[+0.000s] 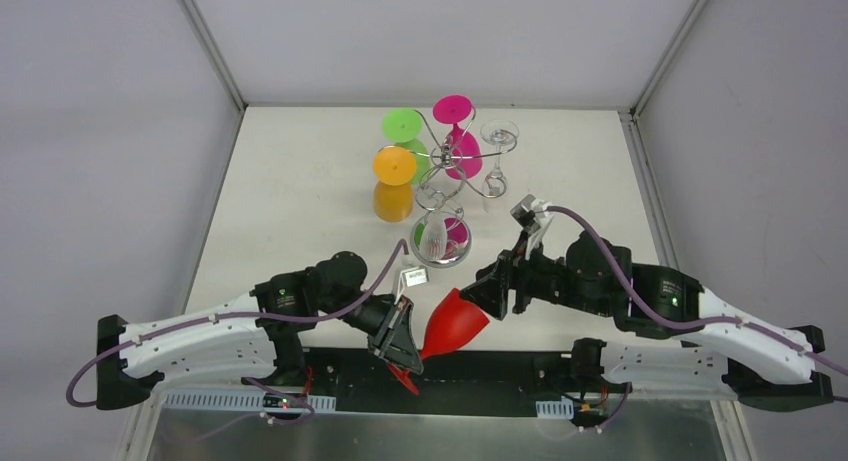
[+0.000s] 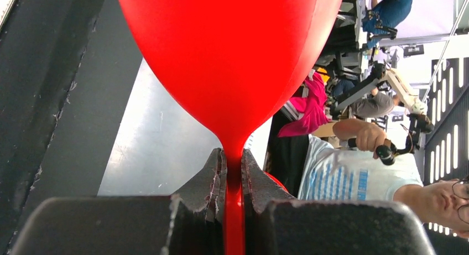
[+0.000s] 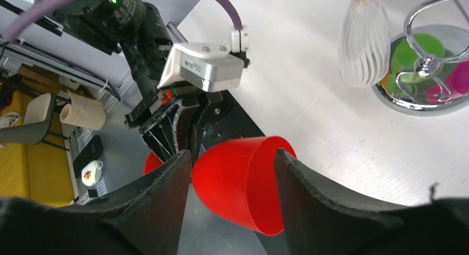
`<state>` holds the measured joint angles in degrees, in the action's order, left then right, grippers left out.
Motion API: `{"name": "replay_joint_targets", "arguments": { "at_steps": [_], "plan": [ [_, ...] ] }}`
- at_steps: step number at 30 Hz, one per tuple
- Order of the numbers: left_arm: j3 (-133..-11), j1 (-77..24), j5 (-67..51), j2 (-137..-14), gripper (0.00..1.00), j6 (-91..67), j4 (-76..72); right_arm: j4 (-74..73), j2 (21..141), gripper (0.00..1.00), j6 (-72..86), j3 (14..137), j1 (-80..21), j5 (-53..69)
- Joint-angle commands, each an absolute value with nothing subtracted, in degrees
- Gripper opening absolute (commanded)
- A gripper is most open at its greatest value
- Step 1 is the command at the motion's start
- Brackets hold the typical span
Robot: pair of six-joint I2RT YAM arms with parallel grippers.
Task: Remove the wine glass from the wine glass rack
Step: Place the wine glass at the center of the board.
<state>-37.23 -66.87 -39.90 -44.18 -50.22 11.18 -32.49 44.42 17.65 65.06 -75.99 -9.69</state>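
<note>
A red wine glass [image 1: 455,321] hangs on its side over the table's near edge, away from the wine glass rack [image 1: 447,161]. My left gripper [image 1: 400,343] is shut on its thin stem, just below the bowl [image 2: 232,56]. In the left wrist view the left gripper [image 2: 233,166] has both pads pressed on the stem. My right gripper [image 1: 497,289] is at the bowl's mouth. In the right wrist view the right gripper [image 3: 232,152] stands open with its fingers on either side of the red bowl [image 3: 243,183].
The chrome rack [image 3: 426,64] stands at the back centre on a round mirrored base [image 1: 440,239]. Green [image 1: 403,126], magenta [image 1: 452,109], orange [image 1: 394,167] and clear [image 1: 499,134] glasses hang from it. A ribbed clear glass [image 3: 362,39] hangs near the base.
</note>
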Motion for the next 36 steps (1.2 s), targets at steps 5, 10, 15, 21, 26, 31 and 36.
{"name": "replay_joint_targets", "arguments": {
  "at_steps": [5, 10, 15, 21, 26, 31, 36],
  "plan": [
    [-39.9, -68.0, -37.1, -42.4, 0.0, -47.0, 7.6, -34.9, 38.8, 0.6, 21.8, 63.6, -73.1, -2.8],
    [-39.4, -68.2, -37.0, -40.6, 0.0, -46.5, 7.7, -35.1, 38.0, 0.6, 24.1, 62.6, -71.5, 1.7],
    [-39.2, -68.5, -37.0, -39.0, 0.0, -45.9, 7.8, -34.9, 38.9, 0.59, 25.1, 62.6, -69.7, 5.4],
    [-39.3, -69.2, -37.0, -38.2, 0.0, -45.2, 7.8, -32.9, 39.8, 0.58, 25.7, 62.1, -66.9, 11.6],
    [-39.7, -69.9, -37.0, -38.5, 0.0, -44.3, 7.8, -29.9, 41.4, 0.57, 26.2, 61.6, -64.9, 18.0],
    [-39.7, -70.5, -37.0, -38.2, 0.0, -43.3, 7.4, -27.5, 42.9, 0.52, 26.5, 61.3, -63.6, 23.3],
    [-39.3, -71.0, -37.6, -37.6, 0.0, -42.5, 6.5, -25.3, 43.7, 0.46, 27.4, 60.4, -62.7, 28.2]
  ]
}}
